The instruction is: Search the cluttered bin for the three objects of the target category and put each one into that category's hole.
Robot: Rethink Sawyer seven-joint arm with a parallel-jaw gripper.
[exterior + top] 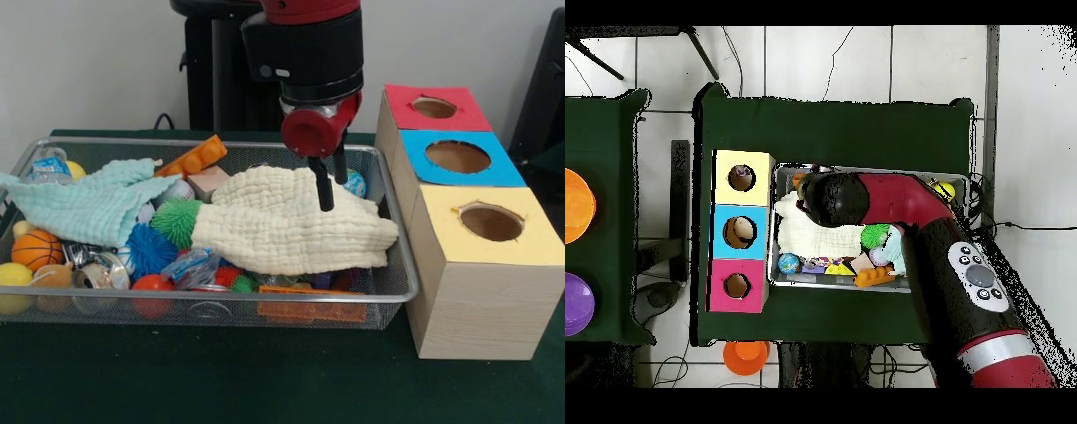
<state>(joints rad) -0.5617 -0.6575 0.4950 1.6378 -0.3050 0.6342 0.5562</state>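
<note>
The wire mesh bin (397, 291) lies on the green table, full of toys and cloths; in the overhead view my arm covers much of the bin (773, 225). My gripper (333, 194) hangs over the bin's right part, open, with its black fingertips (326, 201) at the top of a cream cloth (282, 234), holding nothing. The cloth also shows from above (827, 240). Small red and green bits (234, 279) peek from under the cloth's front edge; I cannot tell what they are. No knotted rope bundle shows. Three boxes have holes: red (434, 107), blue (457, 156) and yellow (491, 221).
A mint cloth (97, 208) covers the bin's left part. Around it lie an orange brick toy (192, 159), a small basketball (35, 249), a green spiky ball (177, 221), a blue spiky ball (150, 250) and a red ball (152, 284). The boxes stand against the bin's right end.
</note>
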